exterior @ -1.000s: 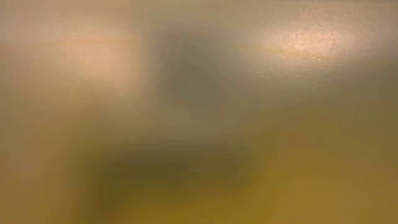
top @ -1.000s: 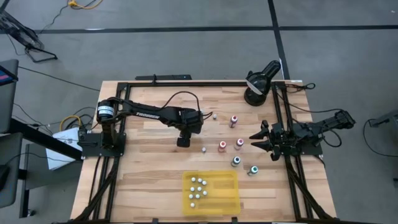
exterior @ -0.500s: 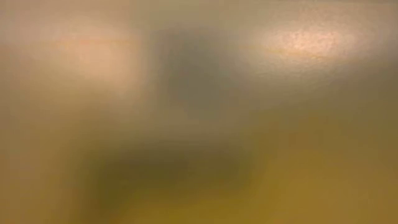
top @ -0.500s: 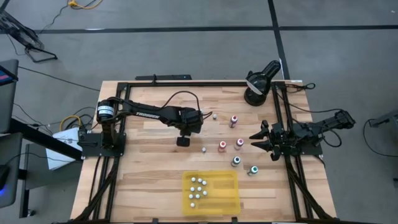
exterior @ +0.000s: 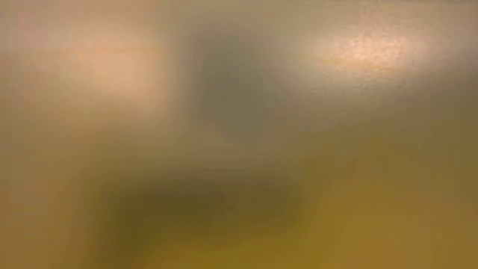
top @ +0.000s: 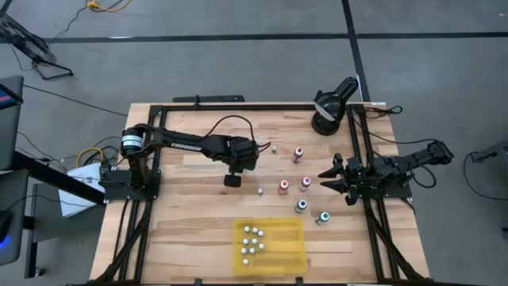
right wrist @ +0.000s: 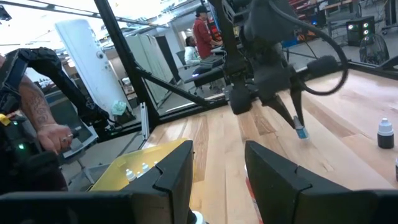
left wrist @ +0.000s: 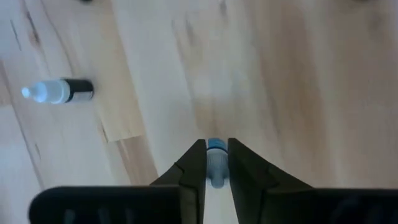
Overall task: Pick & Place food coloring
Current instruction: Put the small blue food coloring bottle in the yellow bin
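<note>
Your left tool (left wrist: 217,163) is clamped on one tiny food coloring bottle (left wrist: 216,167): its two dark, wedge-shaped fingers (left wrist: 194,169) press either side of the small cylinder with a blue top, and the right wrist view shows that bottle (right wrist: 301,131) hanging at the fingertips above the boards. The surface (top: 190,214) is pale, planked wood with visible grain, framed by black metal rails. Near the held bottle another one (left wrist: 59,91) stands upright, a translucent white cap on a dark body.

From above, loose bottles stand near the right arm: a red-capped one (top: 284,186), a pink-capped pair (top: 299,152), and green or teal caps (top: 322,216) closer to the near edge. The flat yellow tray (top: 290,238), a shallow plastic rectangle, holds a cluster of white-capped bottles (top: 252,238) in its left half.

Your right tool (top: 327,179) waits at the surface's right side with its fingers (right wrist: 277,174) apart, holding nothing. The low view is a blur.
</note>
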Tool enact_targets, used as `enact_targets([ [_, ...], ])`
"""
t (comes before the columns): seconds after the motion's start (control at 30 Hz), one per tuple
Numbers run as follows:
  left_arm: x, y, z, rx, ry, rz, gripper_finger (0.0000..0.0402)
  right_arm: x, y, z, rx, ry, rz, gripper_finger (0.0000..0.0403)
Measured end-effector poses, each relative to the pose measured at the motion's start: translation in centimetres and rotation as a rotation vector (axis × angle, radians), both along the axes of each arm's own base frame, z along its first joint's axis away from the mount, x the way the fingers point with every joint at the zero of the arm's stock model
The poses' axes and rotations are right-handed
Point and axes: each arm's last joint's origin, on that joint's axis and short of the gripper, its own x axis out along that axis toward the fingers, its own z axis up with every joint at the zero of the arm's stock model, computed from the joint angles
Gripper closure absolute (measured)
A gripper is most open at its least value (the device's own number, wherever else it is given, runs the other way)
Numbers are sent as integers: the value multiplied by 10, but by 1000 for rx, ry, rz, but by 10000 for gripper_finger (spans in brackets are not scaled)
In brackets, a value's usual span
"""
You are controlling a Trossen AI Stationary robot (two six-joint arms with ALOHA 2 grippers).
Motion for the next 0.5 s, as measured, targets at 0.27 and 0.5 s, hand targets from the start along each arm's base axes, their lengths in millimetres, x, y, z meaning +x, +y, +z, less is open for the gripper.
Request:
enact_targets([
  [0.27, 1, -5, 17, -132, -8, -53, 356, 0, 0, 0, 0, 0, 0, 264],
  [0.5, 0, -10, 10, -169, -12, -75, 357, 0, 0, 0, 0, 0, 0, 265],
])
